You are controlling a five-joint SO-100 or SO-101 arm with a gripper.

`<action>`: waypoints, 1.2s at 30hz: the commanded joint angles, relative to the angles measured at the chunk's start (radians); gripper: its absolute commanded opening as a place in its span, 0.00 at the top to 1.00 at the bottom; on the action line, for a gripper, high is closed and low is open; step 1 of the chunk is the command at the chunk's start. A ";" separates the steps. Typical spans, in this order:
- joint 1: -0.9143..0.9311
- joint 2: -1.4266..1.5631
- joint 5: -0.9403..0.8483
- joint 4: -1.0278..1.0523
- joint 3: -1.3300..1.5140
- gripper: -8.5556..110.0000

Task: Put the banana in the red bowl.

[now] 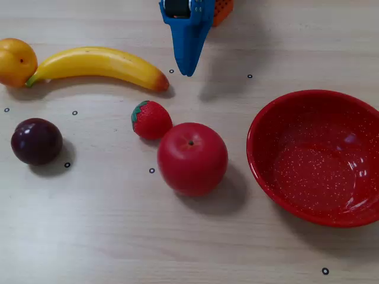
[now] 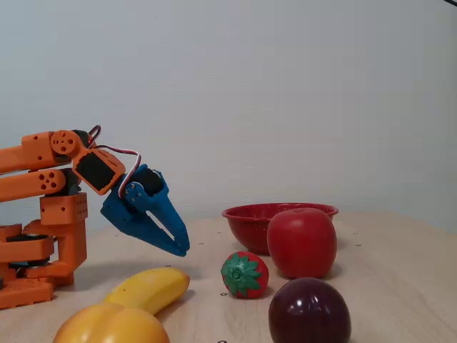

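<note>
The banana [image 1: 100,64] [image 2: 150,288] lies flat on the wooden table, its green stem touching a round orange-yellow fruit and its reddish-brown end pointing toward the gripper. My blue gripper [image 1: 188,71] [image 2: 181,249] hovers above the table just right of that brown end in a fixed view. Its fingers are pressed together and hold nothing. The red bowl [image 1: 269,171] [image 2: 246,221] stands empty at the right, apart from the gripper and the banana.
A red apple [image 1: 192,158] [image 2: 301,243] and a strawberry [image 1: 151,120] [image 2: 244,274] sit between banana and bowl. A dark plum [image 1: 37,141] [image 2: 309,312] lies at the left, below the orange-yellow fruit [image 1: 16,61] [image 2: 111,325]. The orange arm base [image 2: 43,243] stands behind the banana.
</note>
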 commanded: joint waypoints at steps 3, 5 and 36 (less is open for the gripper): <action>0.035 0.012 0.080 -0.014 -0.040 0.93; 0.035 0.012 0.080 -0.014 -0.040 0.93; -0.072 -0.604 0.196 0.328 -0.868 0.93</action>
